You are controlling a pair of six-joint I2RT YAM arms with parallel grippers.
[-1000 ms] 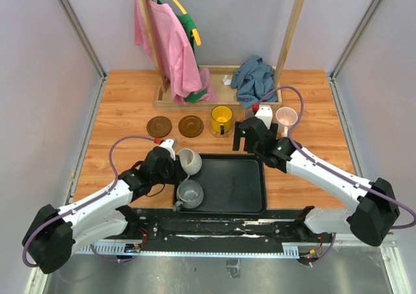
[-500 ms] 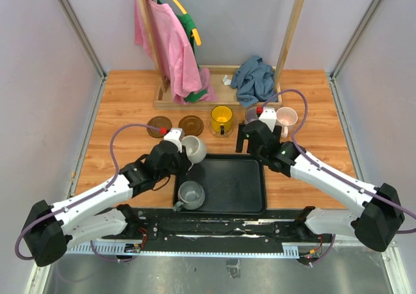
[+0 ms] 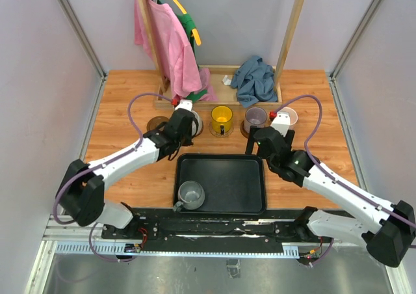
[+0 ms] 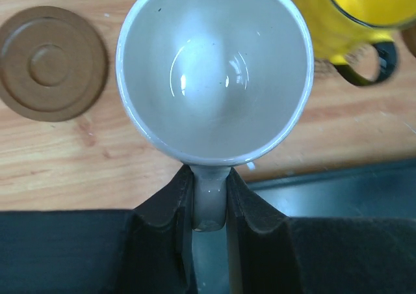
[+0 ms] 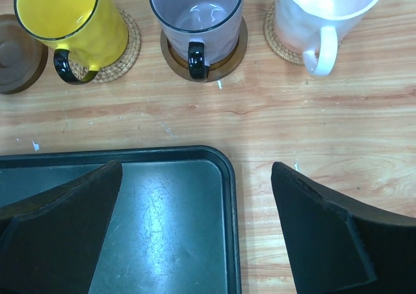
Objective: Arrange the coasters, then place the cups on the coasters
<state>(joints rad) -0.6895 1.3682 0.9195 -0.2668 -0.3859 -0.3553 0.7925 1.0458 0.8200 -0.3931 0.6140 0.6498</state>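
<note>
My left gripper (image 4: 209,206) is shut on the handle of the off-white cup (image 4: 214,66), which it holds upright. The cup hangs over the far row, right of a bare dark brown coaster (image 4: 51,63) and left of the yellow cup (image 4: 361,21). Whatever lies under the off-white cup (image 3: 195,122) is hidden. The yellow cup (image 5: 68,14) stands on a woven coaster (image 5: 123,47). A dark coaster (image 5: 234,53) carries the lilac cup (image 5: 195,14). On another woven coaster (image 5: 279,37) stands the pale pink cup (image 5: 318,8). My right gripper (image 5: 196,170) is open above the tray's far right corner. The grey cup (image 3: 190,192) sits in the tray.
The black tray (image 3: 227,183) lies at the near middle, between the arms. A wooden rack base (image 3: 214,97) with hanging pink clothes (image 3: 170,47) and a blue cloth (image 3: 255,78) stands just behind the row of cups.
My left arm has carried the off-white cup from the tray's far left corner out to the coaster row. My right gripper has moved a little to the right.
</note>
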